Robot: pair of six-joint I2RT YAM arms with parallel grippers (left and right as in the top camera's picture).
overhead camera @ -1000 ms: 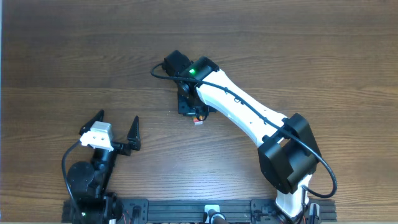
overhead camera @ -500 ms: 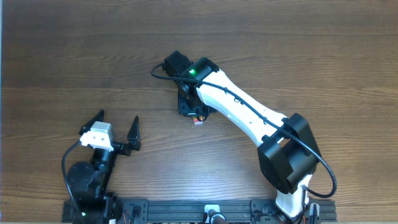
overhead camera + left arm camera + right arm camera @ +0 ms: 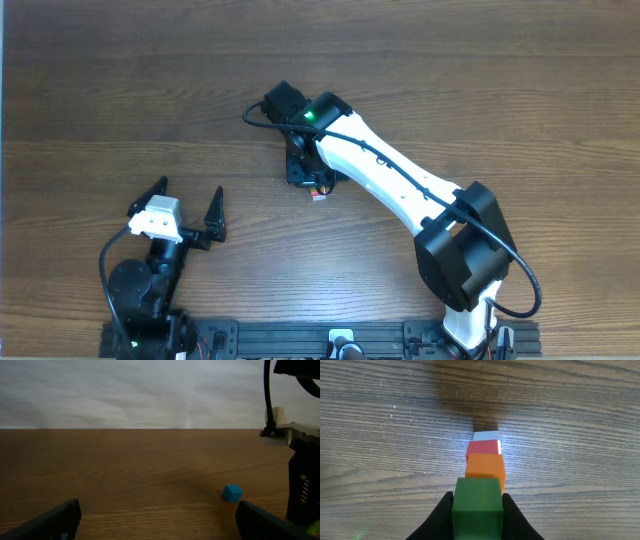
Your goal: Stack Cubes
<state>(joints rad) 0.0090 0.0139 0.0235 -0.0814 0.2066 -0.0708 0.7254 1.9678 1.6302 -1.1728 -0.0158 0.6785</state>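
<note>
Green cube (image 3: pixel 476 494) lined up on top of the stack (image 3: pixel 319 195), right gripper (image 3: pixel 476 510) pinching it.
We see the right jaws pressed against two opposite sides of the green cube. It sits directly over the orange cube (image 3: pixel 486 467), but we can't tell whether the two touch. The red cube (image 3: pixel 482 448) is under the orange one, and the white cube (image 3: pixel 486 436) is at the bottom on the wooden table (image 3: pixel 380 435). In the top view the right arm (image 3: pixel 400 185) reaches up across the middle, with the stack just beside its wrist. The blue cube (image 3: pixel 232 493) lies alone on the table, near the right arm. The left gripper (image 3: pixel 188 208) is raised by its own base, jaws spread wide, well apart from the stack.
</note>
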